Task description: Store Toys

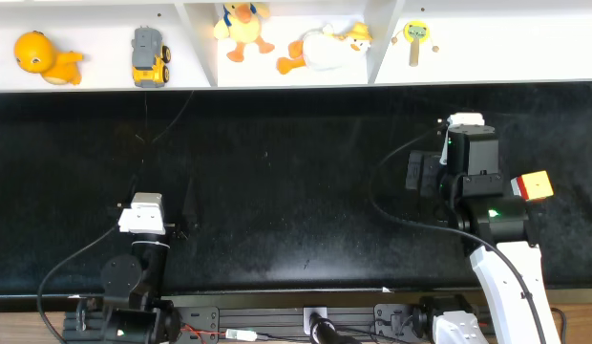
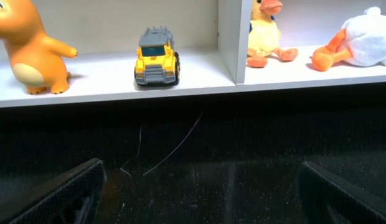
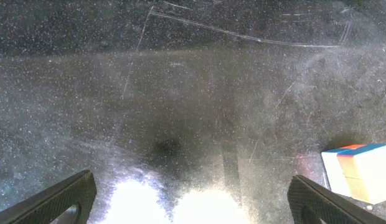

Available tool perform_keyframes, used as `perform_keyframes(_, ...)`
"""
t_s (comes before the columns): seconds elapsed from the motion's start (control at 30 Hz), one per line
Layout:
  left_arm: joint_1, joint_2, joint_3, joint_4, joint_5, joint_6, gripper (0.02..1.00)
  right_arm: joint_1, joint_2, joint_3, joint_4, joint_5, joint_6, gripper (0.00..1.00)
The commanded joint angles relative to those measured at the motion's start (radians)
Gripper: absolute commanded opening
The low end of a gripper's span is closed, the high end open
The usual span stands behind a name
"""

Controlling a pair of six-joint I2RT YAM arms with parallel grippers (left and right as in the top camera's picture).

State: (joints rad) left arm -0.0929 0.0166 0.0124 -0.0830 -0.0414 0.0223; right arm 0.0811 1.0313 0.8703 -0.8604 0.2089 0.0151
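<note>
- One white shelf runs along the far edge of the black mat. The top view shows three of its compartments, and five toys stand in them.
- Left compartment of the shelf, two toys: an orange figure toward the outer end and a yellow truck beside the divider.
- Middle compartment, two ducks: a yellow duck on its left side and a white duck lying on its right side.
- Right compartment, one small yellow toy.
- One colour cube lies on the mat, well apart from the shelf and in front of its right end.
- Two grippers. The left gripper is held well above the mat, well in front of the shelf's left compartment. The right gripper is over the mat in front of the right compartment.
- The left gripper has its fingers spread wide with nothing between them, and it faces the shelf.
- The right gripper also has its fingers spread wide and holds nothing. It points down at bare mat.
- The left wrist view takes the shelf from the front. It shows the truck's grille, the orange figure's pale belly, and the orange feet of the yellow duck and the white duck. The top view gives these same toys from above.
- The right wrist view brings the cube in close, resting flat on the mat just beside one finger, apart from it, with white, orange and blue faces. The top view adds its yellow and red faces.
</note>
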Motion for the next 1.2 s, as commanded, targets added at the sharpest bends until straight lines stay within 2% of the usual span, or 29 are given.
perform_keyframes(0.03,-0.005,-0.014,-0.004,0.0,0.006,0.011,0.998,0.003,-0.005,-0.005,0.004,-0.007,0.0,0.996)
perform_keyframes(0.33,-0.005,-0.014,-0.004,0.0,0.006,0.011,0.998,0.003,-0.005,-0.005,0.003,-0.009,0.0,0.998)
perform_keyframes(0.43,-0.005,-0.014,-0.004,0.0,0.006,0.011,0.998,-0.016,-0.004,-0.005,0.0,0.048,-0.004,0.996)
perform_keyframes(0.5,-0.005,-0.014,-0.004,0.0,0.006,0.011,0.998,-0.04,-0.003,-0.005,-0.006,0.054,-0.013,0.998)
perform_keyframes(0.67,-0.005,-0.014,-0.004,0.0,0.006,0.011,0.998,-0.112,0.03,-0.005,0.014,0.052,-0.209,0.998)
perform_keyframes(0.93,-0.005,-0.014,-0.004,0.0,0.006,0.011,0.998,-0.272,0.12,-0.004,0.121,0.042,-0.276,0.993)
perform_keyframes(1.0,-0.005,-0.014,-0.004,0.0,0.006,0.011,0.998,-0.341,0.139,-0.003,0.136,-0.013,-0.397,0.996)
perform_keyframes(1.07,-0.005,-0.014,-0.004,0.0,0.006,0.011,0.998,-0.415,0.145,-0.003,0.123,-0.132,-0.539,0.996)
perform_keyframes(1.13,-0.005,-0.014,-0.004,0.0,0.006,0.011,0.998,-0.496,0.146,-0.003,0.116,-0.215,-0.584,0.996)
perform_keyframes(1.2,-0.005,-0.014,-0.004,0.0,0.006,0.011,0.998,-0.572,0.147,-0.003,0.101,-0.256,-0.625,0.998)
